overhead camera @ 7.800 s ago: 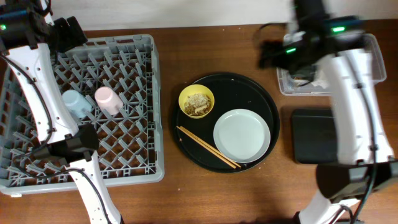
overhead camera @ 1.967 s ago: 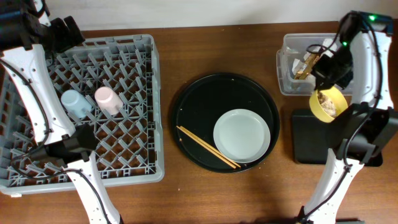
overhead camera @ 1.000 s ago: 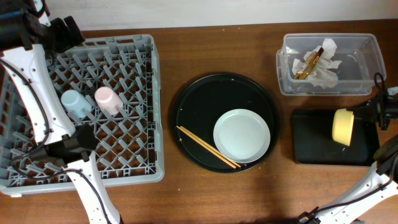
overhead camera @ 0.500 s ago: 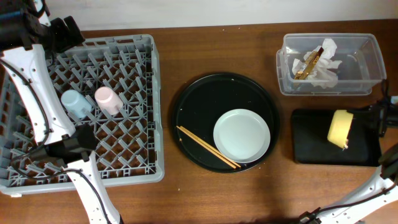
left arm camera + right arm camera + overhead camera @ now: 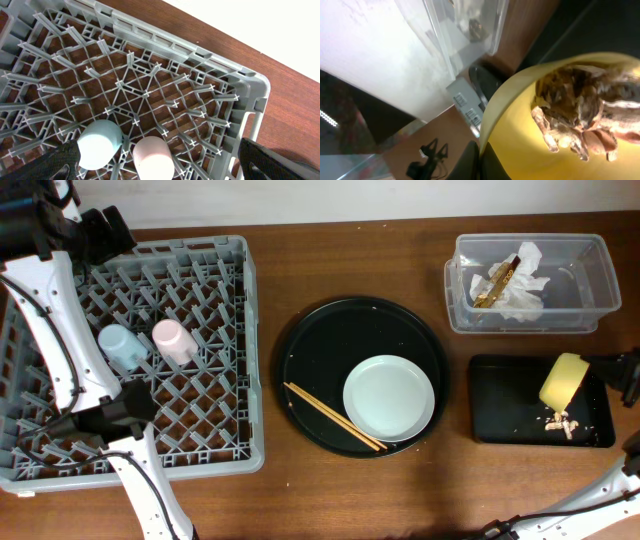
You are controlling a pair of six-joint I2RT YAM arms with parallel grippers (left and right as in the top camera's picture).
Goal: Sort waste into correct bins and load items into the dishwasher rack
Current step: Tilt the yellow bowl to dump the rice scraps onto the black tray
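My right gripper (image 5: 481,159) is shut on the rim of the yellow bowl (image 5: 562,380), which is tipped on its side over the shallow black tray (image 5: 510,415). Beige food scraps (image 5: 557,423) lie on that tray, and more scraps (image 5: 580,112) cling inside the bowl (image 5: 525,145). The clear tub (image 5: 585,265) holds the white napkin (image 5: 520,292) and the tan wrapper (image 5: 494,286). The grey plate (image 5: 389,398) and chopsticks (image 5: 334,417) lie on the round black tray. My left gripper (image 5: 156,167) hangs open over the rack (image 5: 175,47), above the blue cup (image 5: 99,145) and pink cup (image 5: 152,157).
The large round black tray (image 5: 340,340) sits mid-table between the grey rack (image 5: 225,300) and the bins. My left arm (image 5: 55,310) stretches over the rack's left side. My right arm (image 5: 628,375) enters from the right edge beside the black tray.
The right gripper has tilted the yellow bowl further over the black tray, and scraps have dropped onto the tray. The left arm has not moved.
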